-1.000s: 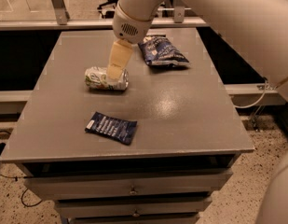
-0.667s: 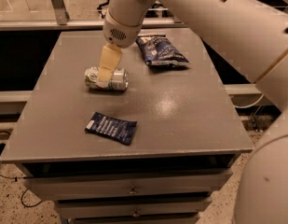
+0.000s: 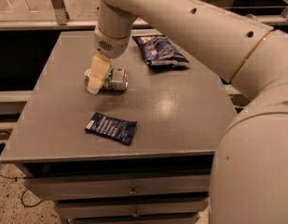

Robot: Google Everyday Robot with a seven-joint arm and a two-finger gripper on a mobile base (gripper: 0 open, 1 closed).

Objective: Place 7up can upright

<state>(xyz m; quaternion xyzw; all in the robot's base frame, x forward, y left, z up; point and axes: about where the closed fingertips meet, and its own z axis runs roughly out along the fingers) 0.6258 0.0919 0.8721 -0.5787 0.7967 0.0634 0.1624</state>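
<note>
The 7up can lies on its side on the grey table, at the left of the middle, with its silver end facing right. My gripper hangs from the big white arm and is right over the can's left end, with one pale finger in front of the can. The can's left part is hidden behind it.
A dark blue snack bag lies near the table's front edge. A second dark blue bag lies at the back right. My arm crosses the upper right of the view. Drawers sit below the tabletop.
My gripper has moved left along the can, from its right part to its left end. The can and both bags have stayed in place.
</note>
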